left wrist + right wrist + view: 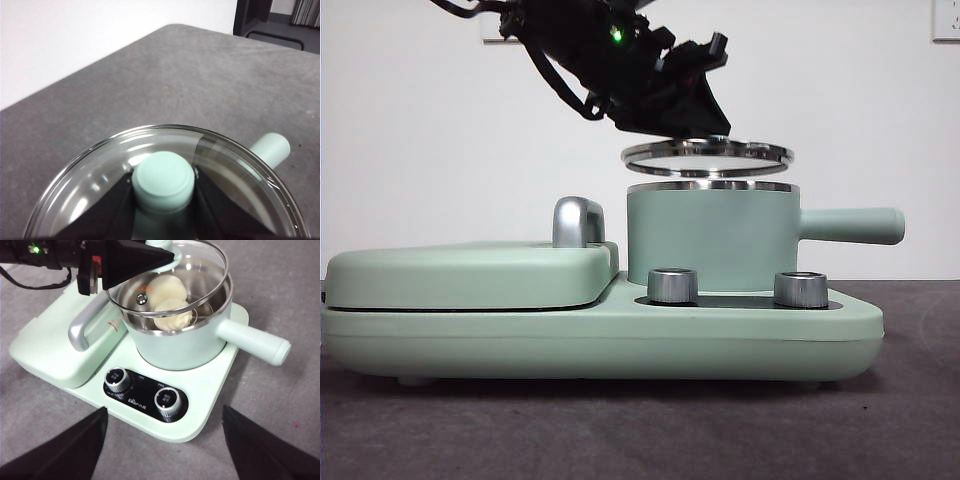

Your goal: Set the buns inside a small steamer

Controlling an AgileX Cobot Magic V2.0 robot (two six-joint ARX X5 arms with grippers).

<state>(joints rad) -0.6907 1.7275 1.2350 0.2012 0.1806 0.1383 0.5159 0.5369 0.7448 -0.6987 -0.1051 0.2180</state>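
The small steamer (185,340) stands on the right half of a mint green cooker base (210,395). It is a round mint pot with a steel rim and a long straight side handle (850,225). Two white buns (170,302) lie inside it, touching each other. One is smooth and rounded (167,289); the other (175,320) shows faint ridges across its top. Green specks cannot be made out at this size.

The glass lid (707,155) is off the pot, held just above the rim and roughly level, with a clear gap between lid and rim in the front view. The left gripper (163,195) holds it, both black jaws pressed against the sides of the green knob (163,180).

The right gripper (165,450) hangs near the front of the base, its jaws spread wide and holding nothing.

To the left of the pot on the same base sits a flat grill lid (470,272) with a chrome handle (578,222). Two silver dials (167,400) sit on a black panel in front of the pot. The unit rests on a grey table (190,80).
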